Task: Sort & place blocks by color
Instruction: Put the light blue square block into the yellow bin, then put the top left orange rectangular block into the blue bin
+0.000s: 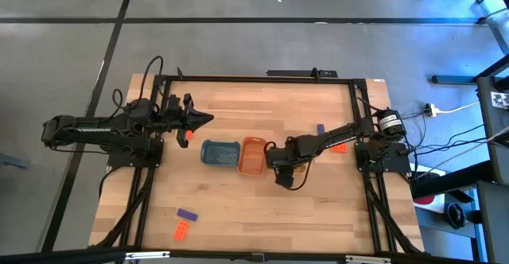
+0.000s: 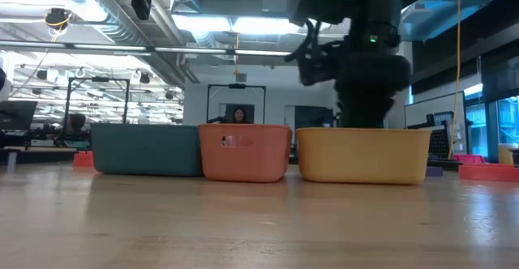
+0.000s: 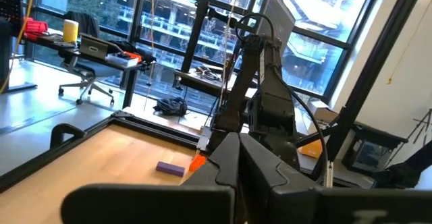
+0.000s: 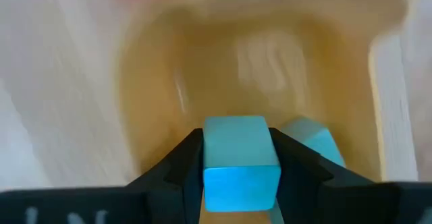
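Note:
My right gripper (image 4: 236, 153) points down over the yellow tray (image 4: 270, 55) and is shut on a mint green block (image 4: 239, 146). A second mint green block (image 4: 316, 142) lies on the tray's floor beside it. In the high view this gripper (image 1: 288, 176) covers the yellow tray, which stands next to the orange tray (image 1: 253, 156) and the blue tray (image 1: 220, 153). My left gripper (image 1: 208, 119) waits shut at the far left, above the table. Loose purple blocks (image 1: 320, 129) (image 1: 187, 215) and orange-red blocks (image 1: 339, 146) (image 1: 183, 231) lie flat on the table. My right gripper pinches the mint green block between its two fingers, on two opposite side faces (image 4: 206, 158). The fingers come from above and point down. The block sits level in the hold, over the inside of the yellow tray.
In the low view the blue (image 2: 146, 150), orange (image 2: 245, 151) and yellow (image 2: 363, 155) trays stand in a row side by side. Another orange-red block (image 1: 181, 137) lies under my left arm's front. A black frame (image 1: 254, 79) borders the wooden table.

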Tool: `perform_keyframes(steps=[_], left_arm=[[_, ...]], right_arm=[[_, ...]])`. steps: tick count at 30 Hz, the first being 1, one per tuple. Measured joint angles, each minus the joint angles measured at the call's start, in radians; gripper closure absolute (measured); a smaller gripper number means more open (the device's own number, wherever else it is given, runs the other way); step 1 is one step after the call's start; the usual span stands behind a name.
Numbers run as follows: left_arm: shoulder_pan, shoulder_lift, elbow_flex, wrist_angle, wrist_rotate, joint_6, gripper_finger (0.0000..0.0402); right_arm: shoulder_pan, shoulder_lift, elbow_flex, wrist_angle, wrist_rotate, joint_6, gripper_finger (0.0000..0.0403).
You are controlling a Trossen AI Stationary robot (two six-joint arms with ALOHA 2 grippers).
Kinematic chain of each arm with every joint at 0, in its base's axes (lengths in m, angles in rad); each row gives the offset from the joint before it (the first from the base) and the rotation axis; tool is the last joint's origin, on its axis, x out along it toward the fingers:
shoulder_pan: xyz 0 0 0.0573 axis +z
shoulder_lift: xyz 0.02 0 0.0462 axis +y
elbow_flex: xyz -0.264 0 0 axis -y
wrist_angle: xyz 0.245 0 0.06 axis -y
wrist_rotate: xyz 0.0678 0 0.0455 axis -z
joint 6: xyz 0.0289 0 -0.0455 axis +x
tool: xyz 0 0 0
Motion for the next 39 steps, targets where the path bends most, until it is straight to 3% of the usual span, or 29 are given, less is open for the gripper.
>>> perform_keyframes(steps=[8, 16, 22, 32, 39], left_arm=[[0.000, 0.000, 0.000, 0.000, -0.023, 0.000, 0.0401], [0.000, 0.000, 0.000, 0.002, -0.023, 0.000, 0.0402], [0.000, 0.000, 0.000, 0.002, -0.023, 0.001, 0.0402], [0.000, 0.000, 0.000, 0.002, -0.023, 0.001, 0.0401], [0.000, 0.000, 0.000, 0.003, -0.024, 0.001, 0.0402]], right_arm=[[0.041, -0.004, 0.000, -0.102, 0.001, -0.017, 0.0269], [0.049, -0.005, 0.000, 0.083, 0.012, 0.013, 0.0267], [0.039, -0.005, 0.000, 0.125, 0.011, 0.045, 0.0230], [0.016, -0.005, 0.000, 0.134, 0.016, 0.091, 0.0211], [0.003, -0.064, 0.062, 0.006, 0.000, 0.067, 0.0138]])
